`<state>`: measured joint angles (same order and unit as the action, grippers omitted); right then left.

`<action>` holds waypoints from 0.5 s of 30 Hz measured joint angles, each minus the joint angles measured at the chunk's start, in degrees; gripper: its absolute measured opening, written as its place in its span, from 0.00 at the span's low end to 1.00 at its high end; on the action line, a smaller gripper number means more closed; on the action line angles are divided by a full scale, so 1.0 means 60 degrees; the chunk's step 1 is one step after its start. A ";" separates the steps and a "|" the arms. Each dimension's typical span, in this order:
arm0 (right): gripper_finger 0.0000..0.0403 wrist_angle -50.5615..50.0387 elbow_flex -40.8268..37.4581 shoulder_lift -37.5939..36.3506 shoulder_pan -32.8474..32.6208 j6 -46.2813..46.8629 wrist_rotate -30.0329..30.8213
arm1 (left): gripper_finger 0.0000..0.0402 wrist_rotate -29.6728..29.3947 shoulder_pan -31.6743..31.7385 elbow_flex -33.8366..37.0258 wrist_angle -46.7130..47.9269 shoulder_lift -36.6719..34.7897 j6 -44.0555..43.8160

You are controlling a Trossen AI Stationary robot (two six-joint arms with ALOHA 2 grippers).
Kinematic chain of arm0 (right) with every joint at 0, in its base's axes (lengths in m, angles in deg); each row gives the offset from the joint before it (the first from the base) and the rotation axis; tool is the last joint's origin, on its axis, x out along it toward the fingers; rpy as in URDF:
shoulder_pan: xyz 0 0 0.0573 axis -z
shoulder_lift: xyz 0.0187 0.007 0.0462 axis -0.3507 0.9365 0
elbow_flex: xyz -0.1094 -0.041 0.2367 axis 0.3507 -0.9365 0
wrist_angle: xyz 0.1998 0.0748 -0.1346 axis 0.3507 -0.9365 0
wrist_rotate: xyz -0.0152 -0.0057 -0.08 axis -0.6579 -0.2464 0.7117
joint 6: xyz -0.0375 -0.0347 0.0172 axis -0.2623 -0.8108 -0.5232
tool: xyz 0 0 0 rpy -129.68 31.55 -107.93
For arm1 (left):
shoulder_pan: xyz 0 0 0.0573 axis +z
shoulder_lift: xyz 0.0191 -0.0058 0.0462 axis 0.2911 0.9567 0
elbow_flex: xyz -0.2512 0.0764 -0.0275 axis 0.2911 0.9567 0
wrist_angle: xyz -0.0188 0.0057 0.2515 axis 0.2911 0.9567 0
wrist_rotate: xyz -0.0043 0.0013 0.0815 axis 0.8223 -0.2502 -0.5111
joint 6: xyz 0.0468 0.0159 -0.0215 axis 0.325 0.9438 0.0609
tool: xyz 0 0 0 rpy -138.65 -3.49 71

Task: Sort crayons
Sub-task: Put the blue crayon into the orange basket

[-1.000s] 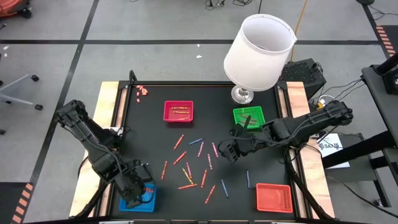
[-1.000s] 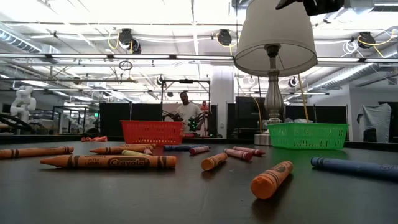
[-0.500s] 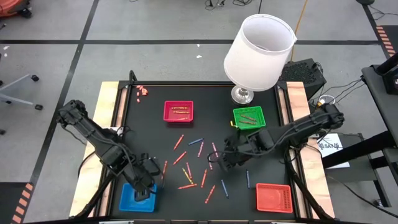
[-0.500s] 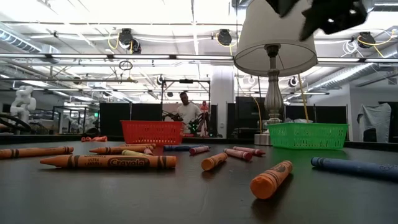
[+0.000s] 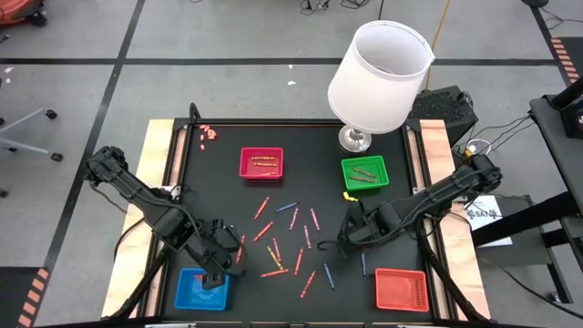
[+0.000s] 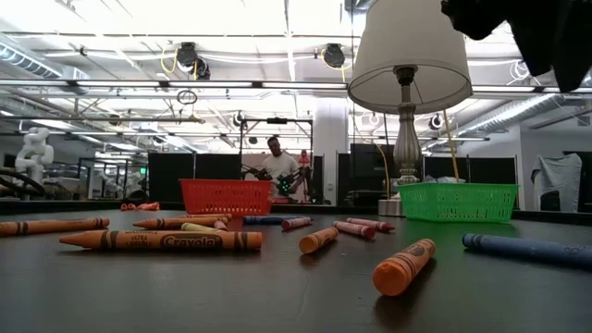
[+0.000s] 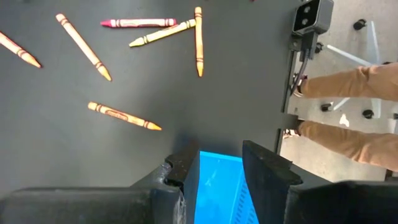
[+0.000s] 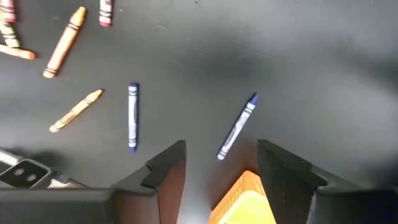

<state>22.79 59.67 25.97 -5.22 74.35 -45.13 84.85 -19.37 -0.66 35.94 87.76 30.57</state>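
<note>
The black table spreads under me, and the white lamp at its far edge is the biggest thing standing on it. My left arm reaches in from the left side, my right arm from the right side. Four small trays sit around the mat: the red tray and green tray toward the far side, the blue tray at the near left, the orange tray at the near right.

My left gripper hangs just over the blue tray's inner edge; its fingers stand apart with nothing between them, and the blue tray shows through the gap. My right gripper hovers over the mat right of the crayon scatter, fingers spread wide and empty, with the orange tray's corner below the gap.

The crayons lie loose across the middle of the table, mostly orange and red. A few more seem to rest inside the red and green trays, though they are too small to count. Two blue crayons lie just ahead of my right fingers, apart from each other.
</note>
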 joint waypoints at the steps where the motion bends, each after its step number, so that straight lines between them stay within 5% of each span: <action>1: 0.45 0.0011 0.0000 0.0072 -0.0025 0.0063 -0.0004 | 0.30 -0.0034 0.0000 0.0000 0.0004 0.0000 0.0003; 15: 0.45 0.0436 -0.0004 0.1575 -0.0428 -0.0081 -0.0004 | 0.30 -0.0114 -0.0018 0.0000 -0.0032 0.0000 -0.0239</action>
<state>25.41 59.65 35.42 -7.79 73.87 -45.15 84.16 -19.48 -0.66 35.75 87.76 29.14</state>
